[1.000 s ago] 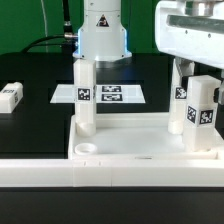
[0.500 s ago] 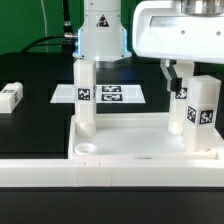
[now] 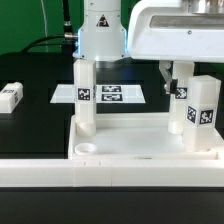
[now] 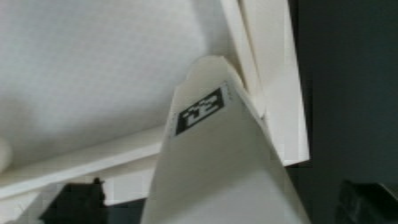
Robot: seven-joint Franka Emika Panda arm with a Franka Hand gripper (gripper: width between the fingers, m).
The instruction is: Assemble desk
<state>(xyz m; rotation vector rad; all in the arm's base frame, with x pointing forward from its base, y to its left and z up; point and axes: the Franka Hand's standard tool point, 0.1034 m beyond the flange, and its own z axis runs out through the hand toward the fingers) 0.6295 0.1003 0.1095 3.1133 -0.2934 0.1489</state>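
The desk panel (image 3: 140,140) lies white and rimmed on the table, with an empty round socket (image 3: 88,147) at its near left corner. One leg (image 3: 86,95) stands upright in the far left corner. Two legs stand on the right side, one behind (image 3: 182,102) and one in front (image 3: 204,112). A fourth leg (image 3: 10,96) lies loose on the black table at the exterior view's left. My gripper (image 3: 177,72) hangs open around the front right leg. In the wrist view that tagged leg (image 4: 210,150) rises between the dark fingers (image 4: 71,200), with a gap on each side.
The marker board (image 3: 110,94) lies flat behind the panel, in front of the arm's white base (image 3: 102,35). A long white border rail (image 3: 100,172) runs along the table's front edge.
The gripper has turned in place and stayed at the same height. Its jaws have spread slightly wider around the front right leg, which stays standing.
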